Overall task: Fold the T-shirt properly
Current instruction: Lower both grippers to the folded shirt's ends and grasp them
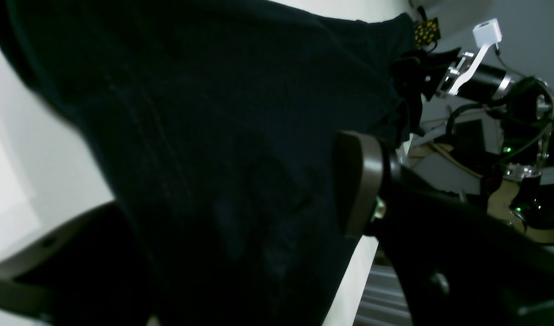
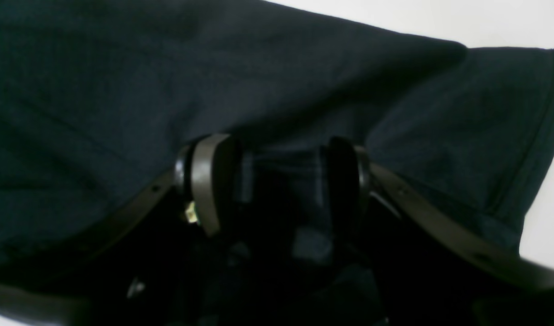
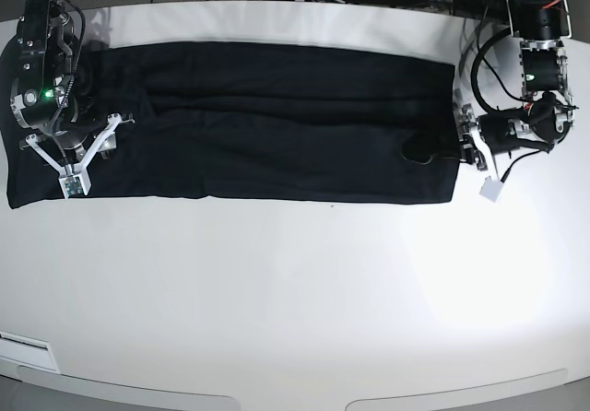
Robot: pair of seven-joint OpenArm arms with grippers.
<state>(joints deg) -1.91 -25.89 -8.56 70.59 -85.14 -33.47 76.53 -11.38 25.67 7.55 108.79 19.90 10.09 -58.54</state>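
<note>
Black T-shirt (image 3: 277,121) stretched in a long band across the far desk (image 3: 295,291), left pincer (image 3: 433,148) and right pincer (image 3: 101,135) each part open at an end — best lifted level, kept taut.

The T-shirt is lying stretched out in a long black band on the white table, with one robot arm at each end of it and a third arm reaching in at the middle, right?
Not quite: no third arm is at the middle. The base view shows the T-shirt as a long black band on the white table, with only the right gripper and left gripper at its ends.
</note>
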